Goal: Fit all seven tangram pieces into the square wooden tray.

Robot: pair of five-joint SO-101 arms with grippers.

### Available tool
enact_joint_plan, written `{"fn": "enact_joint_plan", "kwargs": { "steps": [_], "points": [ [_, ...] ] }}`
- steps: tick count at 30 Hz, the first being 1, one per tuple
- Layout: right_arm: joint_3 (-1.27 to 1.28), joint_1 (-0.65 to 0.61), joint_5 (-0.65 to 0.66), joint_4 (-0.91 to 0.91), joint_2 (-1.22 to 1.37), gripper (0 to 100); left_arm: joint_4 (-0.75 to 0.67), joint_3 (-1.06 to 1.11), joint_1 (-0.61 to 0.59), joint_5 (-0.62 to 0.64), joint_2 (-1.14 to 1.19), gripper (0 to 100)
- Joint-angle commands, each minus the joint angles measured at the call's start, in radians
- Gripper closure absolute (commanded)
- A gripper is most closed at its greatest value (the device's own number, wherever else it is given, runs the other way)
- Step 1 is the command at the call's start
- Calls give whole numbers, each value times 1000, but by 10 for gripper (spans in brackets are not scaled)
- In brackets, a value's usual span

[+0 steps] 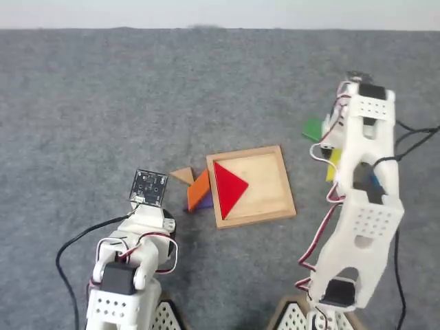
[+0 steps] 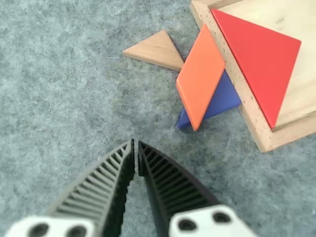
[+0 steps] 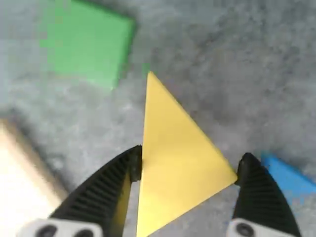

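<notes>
The square wooden tray (image 1: 275, 206) lies mid-table with a red triangle (image 1: 228, 187) inside along its left wall. Beside that wall lie an orange parallelogram (image 1: 199, 189) over a blue triangle (image 2: 219, 98) and a wooden triangle (image 1: 183, 175). My left gripper (image 2: 136, 145) is shut and empty, a short way from these pieces over bare carpet. To the right of the tray, my right gripper (image 3: 190, 165) has its fingers against both sides of the yellow triangle (image 3: 173, 163). A green square (image 3: 86, 42) and a blue piece (image 3: 289, 177) lie near it.
Grey carpet covers the table. The tray's pale rim (image 3: 24, 168) shows close to the right gripper. Open carpet stretches behind and to the left of the tray. The right arm (image 1: 361, 206) stands over the strip right of the tray; both bases sit at the near edge.
</notes>
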Motion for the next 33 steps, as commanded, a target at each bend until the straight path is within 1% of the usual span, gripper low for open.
{"fn": "enact_joint_plan", "kwargs": {
  "steps": [1,11,14,16,19,22,24,28,33],
  "points": [
    [-25,-81,-49,54,-145,739,6,-13,2,12,-12,988],
    [-21,-341,-117,203,-400,739,6,-13,2,12,-12,988],
    [54,-400,-117,194,-501,739,6,-13,2,12,-12,988],
    [166,-438,-110,131,-584,739,6,-13,2,12,-12,988],
    [390,-473,-80,-21,-720,739,6,-13,2,12,-12,988],
    [597,-484,-40,-165,-816,739,6,-13,2,12,-12,988],
    [686,-486,-20,-225,-843,740,6,-13,2,12,-12,988],
    [741,-486,12,-291,-825,774,6,-13,2,12,-12,988],
    [743,-489,17,-357,-763,771,6,-13,2,12,-12,988]
  ]
}}
